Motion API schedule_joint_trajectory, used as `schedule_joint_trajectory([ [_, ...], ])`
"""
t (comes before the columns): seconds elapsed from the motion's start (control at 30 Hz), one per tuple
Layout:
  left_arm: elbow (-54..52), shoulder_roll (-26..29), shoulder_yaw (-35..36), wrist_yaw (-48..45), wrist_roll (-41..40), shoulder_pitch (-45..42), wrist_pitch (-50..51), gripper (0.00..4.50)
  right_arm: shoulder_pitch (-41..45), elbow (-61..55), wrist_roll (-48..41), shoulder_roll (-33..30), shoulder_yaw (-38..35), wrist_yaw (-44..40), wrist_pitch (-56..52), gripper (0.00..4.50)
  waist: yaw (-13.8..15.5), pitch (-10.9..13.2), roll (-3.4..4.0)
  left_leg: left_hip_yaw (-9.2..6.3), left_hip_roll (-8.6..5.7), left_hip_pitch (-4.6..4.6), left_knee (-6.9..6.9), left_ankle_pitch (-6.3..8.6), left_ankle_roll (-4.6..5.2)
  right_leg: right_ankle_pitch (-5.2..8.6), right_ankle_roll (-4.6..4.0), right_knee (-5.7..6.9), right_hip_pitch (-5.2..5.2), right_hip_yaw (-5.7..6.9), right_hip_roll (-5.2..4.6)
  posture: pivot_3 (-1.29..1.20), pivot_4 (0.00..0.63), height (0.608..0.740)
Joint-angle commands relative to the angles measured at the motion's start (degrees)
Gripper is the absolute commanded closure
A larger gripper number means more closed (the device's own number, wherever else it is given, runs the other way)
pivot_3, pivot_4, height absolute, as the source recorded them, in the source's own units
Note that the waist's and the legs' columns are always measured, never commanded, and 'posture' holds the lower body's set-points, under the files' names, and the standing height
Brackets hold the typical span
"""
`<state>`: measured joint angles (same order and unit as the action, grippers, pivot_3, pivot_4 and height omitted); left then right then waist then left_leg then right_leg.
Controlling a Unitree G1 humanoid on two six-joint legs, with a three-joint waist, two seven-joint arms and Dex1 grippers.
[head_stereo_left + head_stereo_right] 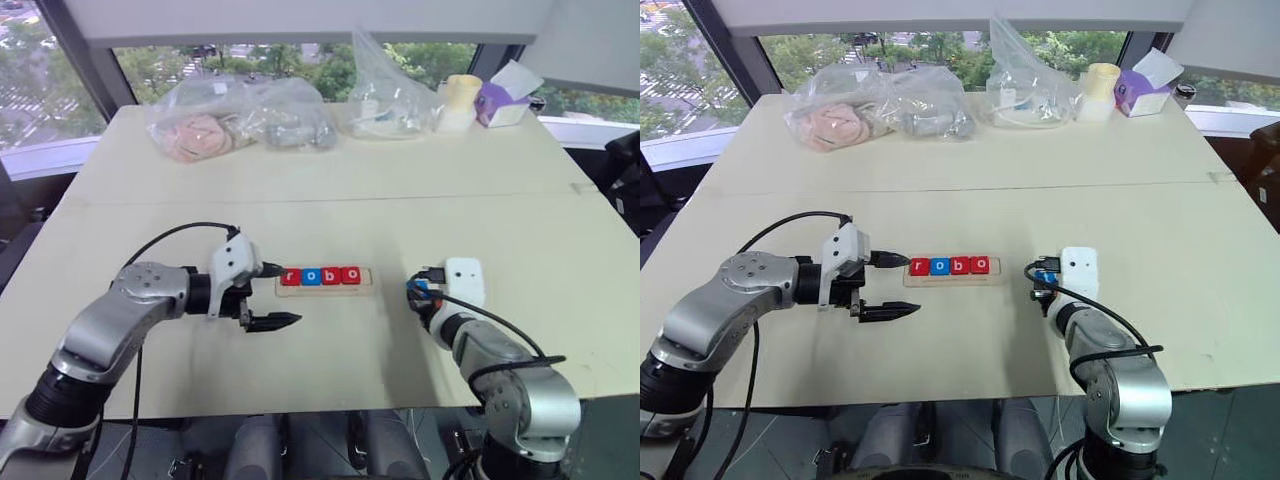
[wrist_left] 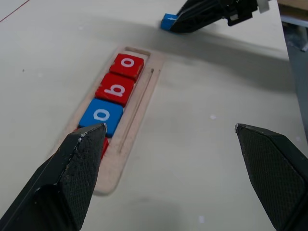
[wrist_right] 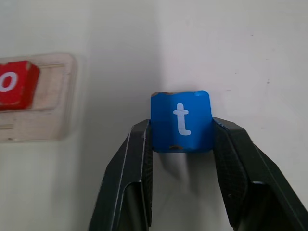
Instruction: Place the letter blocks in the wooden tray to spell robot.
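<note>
The wooden tray (image 1: 325, 281) lies mid-table and holds several letter blocks, red and blue, reading r, o, b, o (image 2: 114, 89); its right end (image 3: 50, 103) is bare. My left gripper (image 1: 272, 296) hovers open just left of the tray with nothing between its fingers (image 2: 79, 159). To the right of the tray, my right gripper (image 3: 181, 132) is shut on a blue letter block with a white t (image 3: 180, 115), low over the table. That block also peeks out by the right gripper in the head view (image 1: 414, 290).
Clear plastic bags (image 1: 240, 120) with soft items lie along the table's far edge, beside another bag (image 1: 390, 95), a pale roll (image 1: 460, 100) and a purple-and-white box (image 1: 505, 100). A seam (image 1: 330, 198) crosses the table behind the tray.
</note>
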<state>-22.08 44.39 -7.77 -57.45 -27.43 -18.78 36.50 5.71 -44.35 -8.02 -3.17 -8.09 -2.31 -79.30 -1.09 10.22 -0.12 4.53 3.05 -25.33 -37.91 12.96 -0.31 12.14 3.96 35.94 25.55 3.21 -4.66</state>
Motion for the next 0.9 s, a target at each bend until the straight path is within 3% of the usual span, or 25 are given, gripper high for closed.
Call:
schedule_joint_trajectory([
  [0.03,0.4,-0.1,0.1,-0.7,0.8,-0.7,-1.6,0.0,0.3,-1.5,-0.3,0.9,-0.1,0.3,-1.2,2.29,0.1,0.0,0.0,0.0,-0.05,-0.01,0.0,-0.01,0.01,0.02,-0.01,0.0,0.0,0.0,0.0,0.0,0.15,0.739],
  [0.13,1.1,-0.1,0.3,-1.0,1.1,-0.8,-2.0,0.0,1.3,-1.3,-0.1,0.3,-1.0,0.3,-1.0,0.9,0.2,0.0,-0.02,0.01,-0.13,-0.05,0.02,-0.1,0.18,0.13,0.04,-0.03,0.0,0.0,0.01,0.0,0.15,0.739],
  [0.2,1.4,0.2,0.3,-1.0,1.5,-0.6,-2.3,0.0,3.8,-2.0,0.3,1.4,-5.4,1.3,3.3,0.06,0.2,0.0,-0.02,0.03,-0.16,-0.08,0.02,-0.1,0.18,0.13,0.04,-0.08,-0.01,0.0,-0.02,0.0,0.15,0.739],
  [0.23,1.4,0.3,0.2,-1.1,1.7,-0.3,-2.5,0.0,5.0,-2.2,-0.9,1.3,-7.7,0.1,5.1,0.06,0.3,0.0,-0.01,0.03,-0.17,-0.09,0.02,-0.1,0.19,0.12,0.04,-0.1,-0.01,0.0,-0.03,0.0,0.15,0.739],
  [0.33,1.0,0.0,0.5,-1.5,1.0,0.3,-2.0,0.0,7.7,0.0,-7.0,-6.6,-10.2,-11.5,13.8,0.06,0.3,0.0,0.01,0.01,-0.16,-0.08,0.01,-0.08,0.14,0.12,0.08,-0.18,-0.06,0.01,-0.03,0.0,0.15,0.739],
  [0.43,-0.2,-0.1,1.3,-2.5,-1.2,-0.3,-0.7,0.0,7.4,6.7,-17.5,-18.8,-11.5,-33.8,22.5,0.06,0.3,0.0,-0.01,-0.03,-0.15,-0.05,0.03,-0.07,0.14,0.22,0.24,-0.33,-0.16,0.04,0.01,0.0,0.15,0.739],
  [0.5,-0.6,0.8,1.5,-3.9,-2.0,-1.0,-0.3,0.0,4.1,14.0,-15.9,-29.8,-7.9,-48.4,35.3,0.06,0.5,0.0,-0.04,-0.04,-0.18,-0.02,0.22,-0.1,0.21,0.22,0.22,-0.48,-0.19,0.06,0.01,0.0,0.15,0.739],
  [0.6,-0.3,2.7,1.4,-6.1,-1.7,-1.6,-1.0,0.0,3.2,28.9,-8.8,-40.8,-1.1,-60.3,53.9,0.06,0.4,0.1,-0.09,-0.01,-0.3,-0.01,0.39,-0.1,0.24,0.22,0.21,-0.66,-0.25,0.05,0.04,0.0,0.15,0.739],
  [0.73,0.4,3.6,1.7,-7.0,-1.8,-2.2,-1.0,0.0,8.7,46.0,-3.2,-45.0,4.9,-67.7,74.4,0.06,0.1,0.1,-0.1,0.14,-0.33,0.04,0.42,-0.11,0.26,0.26,0.29,-0.68,-0.25,0.04,0.05,0.0,0.15,0.739],
  [0.9,-2.3,4.1,2.8,-5.7,-2.0,0.2,-0.1,0.0,16.5,63.9,-0.6,-44.8,10.4,-76.2,87.6,0.06,0.3,0.1,-0.12,0.11,-0.3,0.11,0.33,-0.12,0.26,0.26,0.33,-0.47,-0.26,0.03,0.15,0.0,0.15,0.739],
])
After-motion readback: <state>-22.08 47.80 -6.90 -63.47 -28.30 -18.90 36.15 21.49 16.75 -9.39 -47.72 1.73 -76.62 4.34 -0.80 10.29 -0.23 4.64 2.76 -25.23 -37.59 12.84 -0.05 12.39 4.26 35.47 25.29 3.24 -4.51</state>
